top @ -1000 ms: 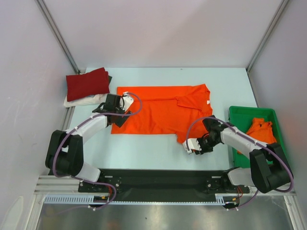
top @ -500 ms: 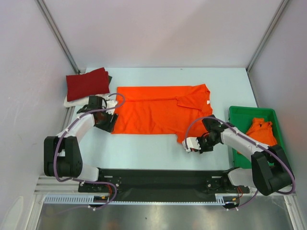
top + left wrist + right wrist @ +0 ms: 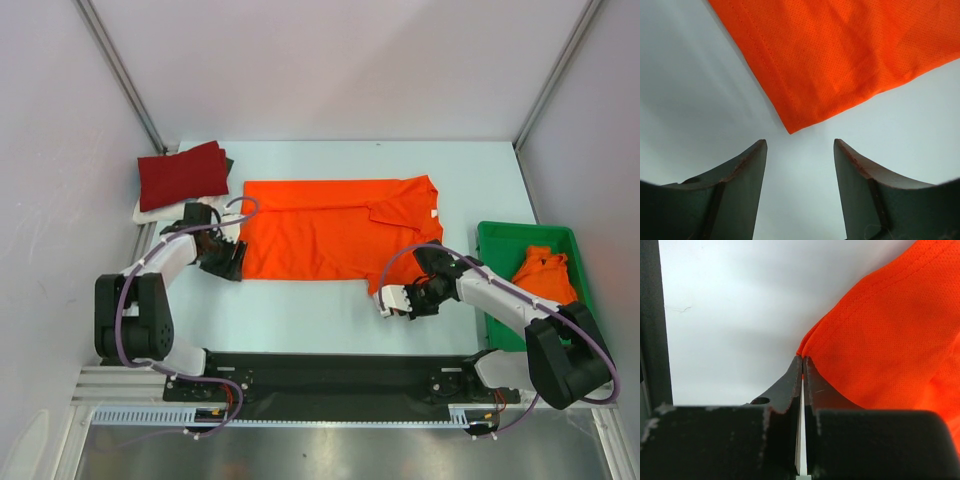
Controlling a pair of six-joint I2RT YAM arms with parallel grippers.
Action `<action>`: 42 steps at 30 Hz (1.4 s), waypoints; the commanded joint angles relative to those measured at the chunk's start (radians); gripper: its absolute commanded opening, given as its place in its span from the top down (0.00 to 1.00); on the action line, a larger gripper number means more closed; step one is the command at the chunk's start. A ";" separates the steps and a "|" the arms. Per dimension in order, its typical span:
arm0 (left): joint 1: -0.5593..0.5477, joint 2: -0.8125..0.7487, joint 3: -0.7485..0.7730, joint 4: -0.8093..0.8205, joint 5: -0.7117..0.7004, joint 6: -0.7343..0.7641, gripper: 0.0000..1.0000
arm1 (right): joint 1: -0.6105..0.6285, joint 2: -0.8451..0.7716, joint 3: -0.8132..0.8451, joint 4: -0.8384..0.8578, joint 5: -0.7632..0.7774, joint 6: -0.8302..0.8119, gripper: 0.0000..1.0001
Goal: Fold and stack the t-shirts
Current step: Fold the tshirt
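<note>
A bright orange t-shirt (image 3: 330,235) lies spread flat mid-table. My left gripper (image 3: 233,267) is open and empty on the table, just short of the shirt's near-left corner (image 3: 790,131), which lies ahead between the fingers (image 3: 747,165). My right gripper (image 3: 384,297) is shut, its tips pinching the edge of the shirt's near-right sleeve (image 3: 875,340); the gripper (image 3: 803,358) sits low on the table. A folded dark red t-shirt (image 3: 182,172) rests on a folded white one (image 3: 152,212) at the far left.
A green plastic bin (image 3: 500,235) at the right holds another crumpled orange t-shirt (image 3: 545,272). The black base rail (image 3: 330,372) runs along the near edge. Grey walls enclose the table on three sides.
My left gripper came off the shirt's left edge and moved left and nearer, to the near-left corner. My right gripper stayed in place at the sleeve edge.
</note>
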 commanded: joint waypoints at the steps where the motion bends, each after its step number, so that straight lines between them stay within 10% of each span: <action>1: 0.009 0.028 0.025 0.046 0.042 0.009 0.39 | 0.006 -0.014 0.034 0.015 0.014 0.032 1.00; 16: 0.009 0.123 0.024 0.086 0.079 0.047 0.68 | 0.031 -0.036 0.016 0.021 0.034 0.090 1.00; 20: 0.011 0.126 0.027 0.072 0.099 0.061 1.00 | 0.034 -0.040 0.022 0.025 0.048 0.120 1.00; 42: 0.016 0.080 0.255 -0.132 0.050 0.199 1.00 | -0.242 -0.039 0.479 0.172 -0.018 0.535 1.00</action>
